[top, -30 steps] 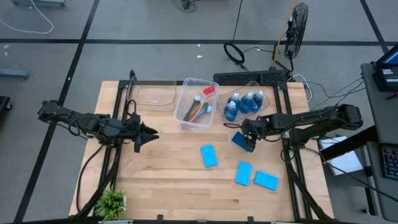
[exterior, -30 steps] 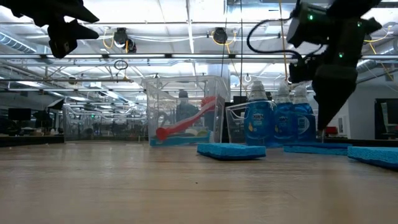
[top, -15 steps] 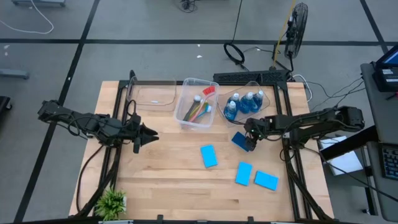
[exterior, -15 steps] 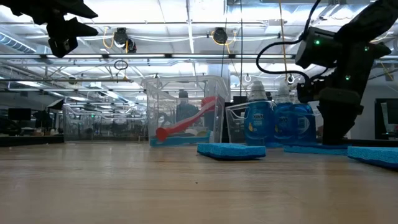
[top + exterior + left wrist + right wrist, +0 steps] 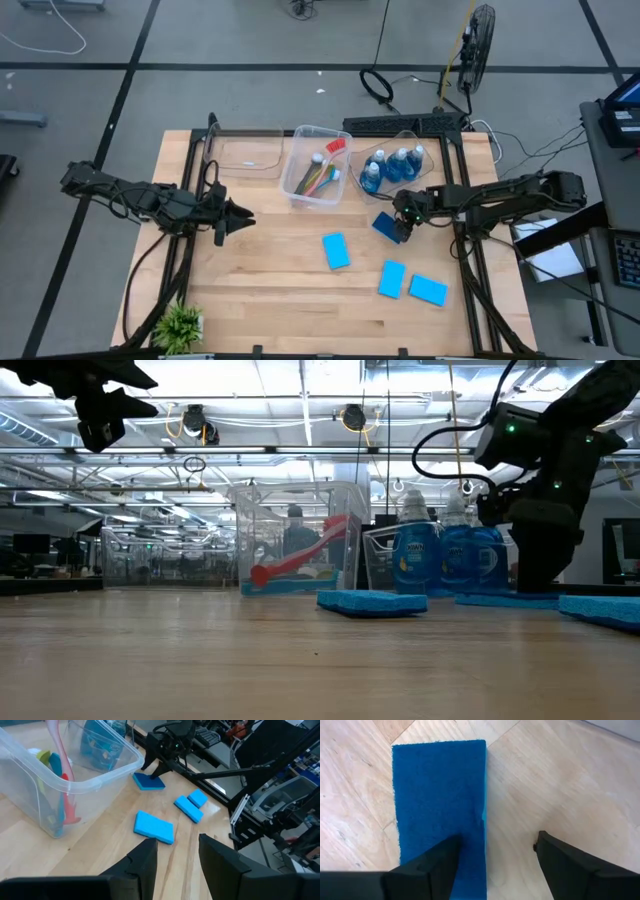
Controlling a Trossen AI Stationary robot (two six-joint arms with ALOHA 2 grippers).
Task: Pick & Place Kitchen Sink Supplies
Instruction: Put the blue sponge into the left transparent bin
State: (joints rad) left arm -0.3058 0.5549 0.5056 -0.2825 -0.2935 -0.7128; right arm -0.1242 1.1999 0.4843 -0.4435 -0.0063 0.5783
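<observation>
My right end effector (image 5: 492, 857) is down on the desk (image 5: 270, 290) right of centre, fingers spread wide, straddling one edge of the dark blue sponge (image 5: 440, 795) so a squeeze can catch it; nothing gripped yet. My left end effector (image 5: 175, 855) hangs parted and empty, centre-left. Bottles (image 5: 415, 555) wear blue labels, too blurred to read.

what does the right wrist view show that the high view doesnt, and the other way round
Only the right wrist view shows the right gripper open, one finger on the dark blue sponge, the other on bare wood. Only the high view shows the left gripper, three other sponges, brushes, bottles. Both show that sponge and the table.
</observation>
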